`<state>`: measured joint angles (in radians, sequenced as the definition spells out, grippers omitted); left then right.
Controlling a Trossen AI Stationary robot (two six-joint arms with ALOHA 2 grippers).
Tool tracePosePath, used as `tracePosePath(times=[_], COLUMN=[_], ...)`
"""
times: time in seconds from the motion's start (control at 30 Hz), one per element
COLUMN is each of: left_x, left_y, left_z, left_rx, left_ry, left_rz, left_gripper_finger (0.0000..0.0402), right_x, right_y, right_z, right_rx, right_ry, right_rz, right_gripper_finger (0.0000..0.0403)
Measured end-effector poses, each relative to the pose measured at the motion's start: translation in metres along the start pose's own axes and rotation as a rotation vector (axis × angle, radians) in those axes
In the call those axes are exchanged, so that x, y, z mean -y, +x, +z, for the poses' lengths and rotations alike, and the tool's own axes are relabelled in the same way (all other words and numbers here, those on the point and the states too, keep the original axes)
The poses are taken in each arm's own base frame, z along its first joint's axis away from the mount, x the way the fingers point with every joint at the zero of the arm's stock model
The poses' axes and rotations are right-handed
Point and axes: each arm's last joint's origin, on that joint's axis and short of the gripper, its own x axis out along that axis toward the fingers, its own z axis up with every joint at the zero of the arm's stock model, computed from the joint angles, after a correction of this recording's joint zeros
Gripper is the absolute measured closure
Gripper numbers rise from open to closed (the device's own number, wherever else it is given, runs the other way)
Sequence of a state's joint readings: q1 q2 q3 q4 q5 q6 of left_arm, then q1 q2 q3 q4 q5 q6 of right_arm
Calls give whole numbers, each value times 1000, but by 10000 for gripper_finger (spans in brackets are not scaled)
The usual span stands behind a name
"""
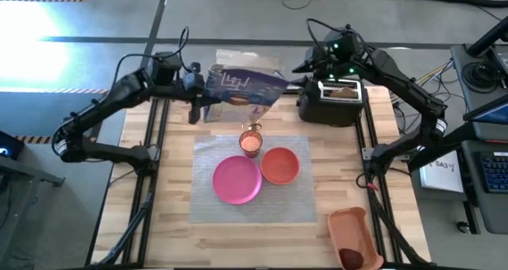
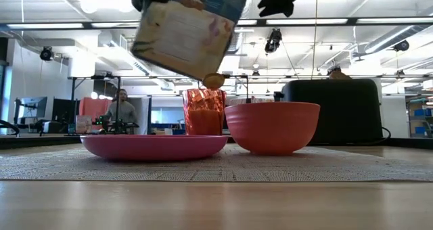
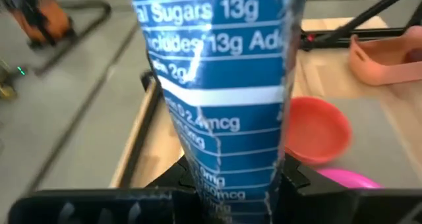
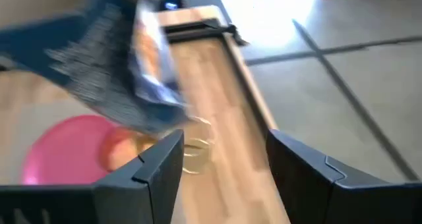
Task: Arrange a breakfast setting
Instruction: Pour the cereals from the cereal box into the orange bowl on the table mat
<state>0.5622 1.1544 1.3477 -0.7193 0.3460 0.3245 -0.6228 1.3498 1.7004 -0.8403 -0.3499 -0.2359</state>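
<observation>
Blue box: a blue-and-white cereal box point(image 1: 242, 86) hangs tilted in the upper middle of the high view, open top up and away from the small translucent orange cup point(image 1: 251, 140).
Left claw: the left claw point(image 1: 198, 91) is clamped on the box's far end (its wrist view shows the label pinched between the fingers).
Right claw: the right claw point(image 1: 305, 66) sits up near the toaster point(image 1: 333, 99), fingers apart and holding nothing.
Cup: already orange with liquid, standing on the grey placemat point(image 1: 302, 198) just above the pink plate point(image 1: 236, 179) and orange bowl point(image 1: 280, 164).
Step in hand: carrying the cereal box, by my reading.
Next move: likely calls for tipping the box upright, then setting it down off the mat.
Tray: lower right, with something dark red in it point(image 1: 353, 256).
</observation>
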Motion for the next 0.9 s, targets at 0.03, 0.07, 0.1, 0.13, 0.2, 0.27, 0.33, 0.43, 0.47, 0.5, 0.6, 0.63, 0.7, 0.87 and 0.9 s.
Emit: tracePosePath(times=[0.03, 0.07, 0.1, 0.13, 0.2, 0.27, 0.33, 0.43, 0.47, 0.5, 0.6, 0.63, 0.7, 0.87, 0.9], left_x=[1, 2, 3, 4, 6, 9, 11, 15, 16, 18, 21, 23, 28, 42, 44], left_y=[-4, -9, -14, -19, -30, -40, -46, -52, -53, -53, -53, -53, -51, -43, -40], left_z=[3, 6, 9, 12, 17, 21, 26, 31, 32, 32, 29, 29, 30, 28, 28], left_rx=[-16, -30, -44, -57, -81, -97, -88, -67, -68, -77, -123, -131, -133, -212, -224], left_ry=[-20, -39, -54, -68, -98, -137, -194, -298, -325, -353, -424, -432, -441, -477, -473], left_rz=[-7, -12, -17, -20, -28, -38, -79, -148, -160, -166, -174, -187, -228, -349, -372], left_gripper_finger=[331, 331, 331, 331, 331, 332, 332, 332, 332, 332, 332, 332, 333, 333, 333], right_x=[0, 1, 1, 1, 1, 1, 1, 1, 0, 0, 1, 0, 0, 0, 0], right_y=[-1, -2, -2, -3, -5, -6, -6, -5, -5, -5, -4, -4, -4, -4, -4], right_z=[0, 0, 0, 0, 0, 0, 0, -1, -2, -4, -7, -8, -9, -10, -10], right_rx=[-5, -9, -12, -14, -12, -12, -12, -24, -36, -50, -84, -94, -107, -115, -115], right_ry=[1, 0, -1, -1, -3, -14, -14, -9, -5, -2, 7, 10, 14, 16, 17], right_rz=[-28, -53, -70, -80, -89, -97, -99, -97, -94, -92, -107, -105, -103, -101, -101], right_gripper_finger=[200, 200, 199, 199, 200, 200, 199, 200, 200, 200, 200, 200, 200, 200, 200])
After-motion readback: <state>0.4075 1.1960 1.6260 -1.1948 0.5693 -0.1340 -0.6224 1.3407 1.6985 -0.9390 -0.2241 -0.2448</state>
